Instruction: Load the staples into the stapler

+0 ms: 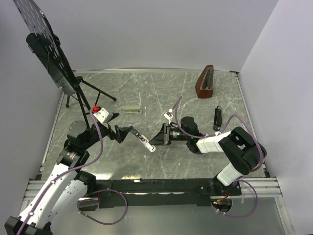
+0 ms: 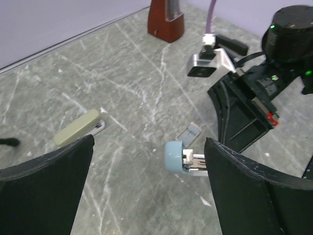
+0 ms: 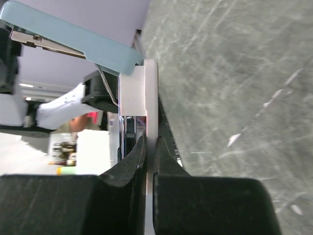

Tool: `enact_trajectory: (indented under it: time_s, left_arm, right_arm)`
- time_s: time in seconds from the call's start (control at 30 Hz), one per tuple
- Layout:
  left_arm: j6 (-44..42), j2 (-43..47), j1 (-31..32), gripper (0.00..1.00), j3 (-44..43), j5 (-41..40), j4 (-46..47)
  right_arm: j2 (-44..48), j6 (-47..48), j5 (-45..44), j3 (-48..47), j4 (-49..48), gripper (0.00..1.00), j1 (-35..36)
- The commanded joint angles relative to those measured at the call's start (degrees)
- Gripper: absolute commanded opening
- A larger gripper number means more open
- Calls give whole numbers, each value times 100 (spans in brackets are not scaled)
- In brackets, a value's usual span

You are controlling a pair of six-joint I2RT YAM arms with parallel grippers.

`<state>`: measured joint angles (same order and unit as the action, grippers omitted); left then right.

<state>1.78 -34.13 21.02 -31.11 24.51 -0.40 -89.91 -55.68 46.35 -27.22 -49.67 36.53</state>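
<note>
Grey marbled counter (image 1: 161, 93): right jaws clench the pale-blue plastic stapler (image 2: 173, 155) by its white base, left jaws released; likely light, stiff, slick, so hold the base.

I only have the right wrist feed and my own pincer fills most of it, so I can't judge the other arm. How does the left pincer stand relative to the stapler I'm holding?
Observer: The left pincer is wide open. The free end of the light-blue stapler sits between its fingers, nearer one finger than the other.
Operator: Is any other stapler near it?
Observer: Yes, a grey-green stapler lies flat on the table beyond the left pincer, apart from both arms.
</note>
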Motion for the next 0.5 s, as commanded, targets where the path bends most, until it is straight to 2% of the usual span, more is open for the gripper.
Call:
enact_trajectory:
  time_s: [0.0, 0.23, 0.47]
  left_arm:
    - [182, 90, -19, 99, 149, 501, 690]
    - [420, 38, -10, 99, 255, 598, 1007]
    - [-72, 108, 34, 99, 237, 1089, 867]
  right_arm:
    - [281, -435, 243, 15, -597, 0, -59]
    - [246, -733, 339, -11, -762, 0, -85]
    - [105, -1067, 541, -37, -1167, 0, -85]
